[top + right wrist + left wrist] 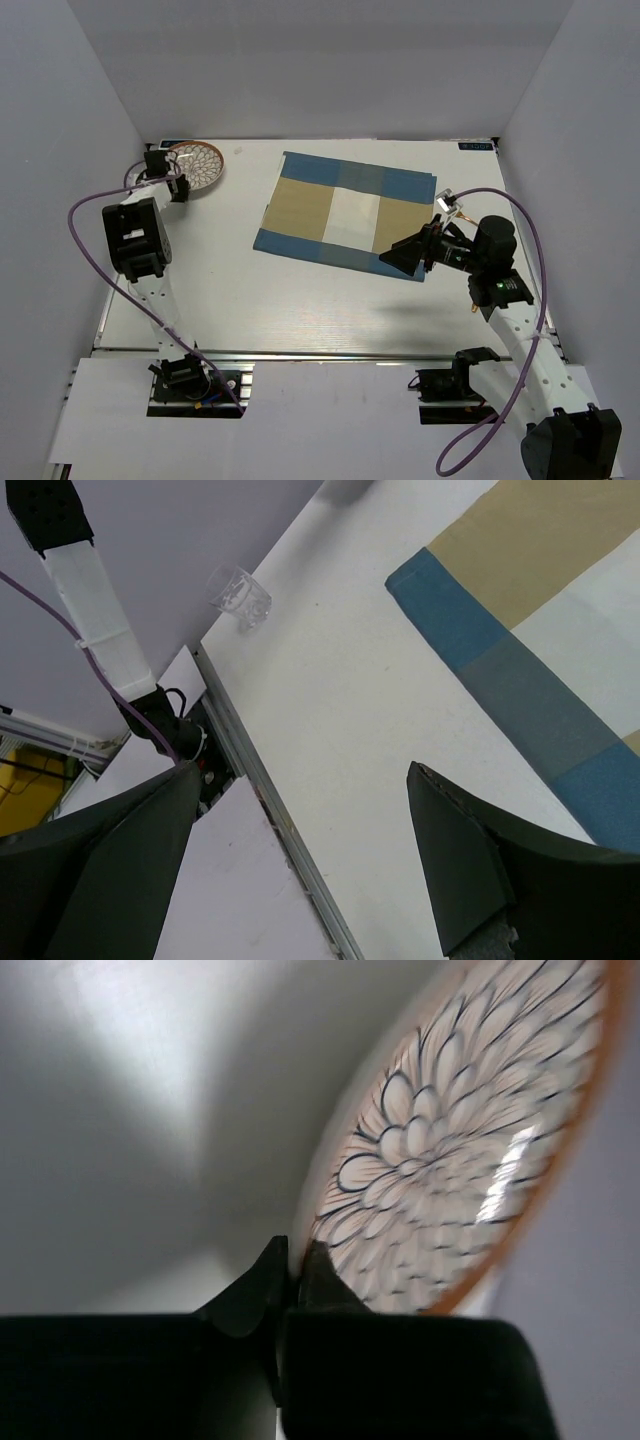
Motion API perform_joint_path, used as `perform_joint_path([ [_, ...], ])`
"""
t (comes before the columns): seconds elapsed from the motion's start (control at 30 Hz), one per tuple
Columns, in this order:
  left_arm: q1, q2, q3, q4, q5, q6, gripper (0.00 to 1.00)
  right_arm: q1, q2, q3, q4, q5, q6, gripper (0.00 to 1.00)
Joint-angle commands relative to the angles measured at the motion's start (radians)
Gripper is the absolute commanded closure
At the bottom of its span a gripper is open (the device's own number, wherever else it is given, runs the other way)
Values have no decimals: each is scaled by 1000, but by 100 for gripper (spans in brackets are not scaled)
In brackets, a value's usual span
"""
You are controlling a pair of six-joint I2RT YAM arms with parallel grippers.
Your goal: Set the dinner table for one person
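**Plate gripped at the far left corner, placemat waiting**

The left gripper (293, 1272) is closed on the near rim of the patterned plate (450, 1150), with the edge pinched between its two fingers. Whether the plate is lifted or resting on the dinner table (300, 300) cannot be told. The right gripper (300, 880) is held wide open with nothing in it, above the near right corner of the blue-and-tan placemat (345, 215).

The step in hand is judged to be fetching the plate. For the next move, the plate would need to be carried right and towards the arms, kept level, and set down on the pale centre of the placemat.

Nothing is seen on the plate. A small clear glass (240, 598) stands beside the left wall and appears empty.
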Motion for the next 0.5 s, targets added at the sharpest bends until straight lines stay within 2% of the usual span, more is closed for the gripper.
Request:
perform_joint_path([
  [0.0,13,17,38,-48,28,-5,100,7,-10,34,44,12,3,11],
  [0.17,22,-55,-26,20,114,-19,100,9,-38,55,-2,35,-8,11],
  [0.3,22,-205,-177,302,267,1,100,9,-99,67,-36,42,-6,11],
  [0.47,-3,-379,-270,589,423,31,100,6,-171,78,-126,68,-18,11],
])
